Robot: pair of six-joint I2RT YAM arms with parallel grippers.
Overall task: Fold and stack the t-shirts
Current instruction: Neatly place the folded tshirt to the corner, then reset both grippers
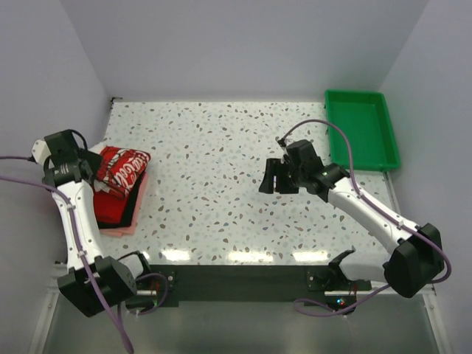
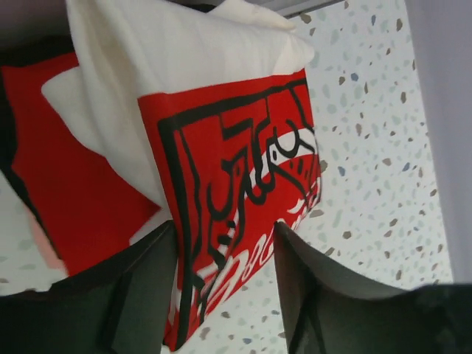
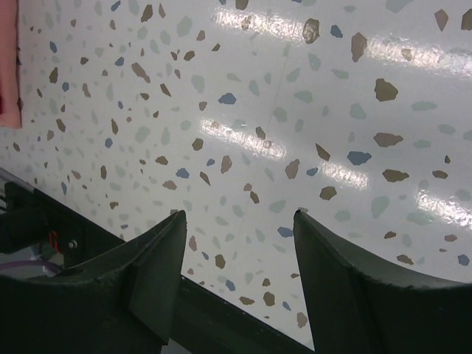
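Filling the space between the pale walls, the white speckled tabletop point(image 1: 221, 162) carries a green rectangular plastic tray point(image 1: 361, 129) at its far right corner. At the left edge sits a pile of folded t-shirts point(image 1: 118, 195): a cream-white cloth shirt with a red printed graphic point(image 2: 236, 162) on top, a plain bright red shirt point(image 1: 109, 210) beneath, and a dark shirt point(image 1: 138, 195) edging out. The left gripper point(image 2: 225, 236) hangs over the top shirt, fingers spread, the print showing in the gap. The right gripper point(image 3: 240, 221) is well apart over bare tabletop, jaws spread, holding nothing.

I see a speckled terrazzo surface point(image 1: 221, 147) boxed by plain pale walls point(image 1: 243, 44); overhead light leaves glare point(image 1: 243, 256) along its lower edge.
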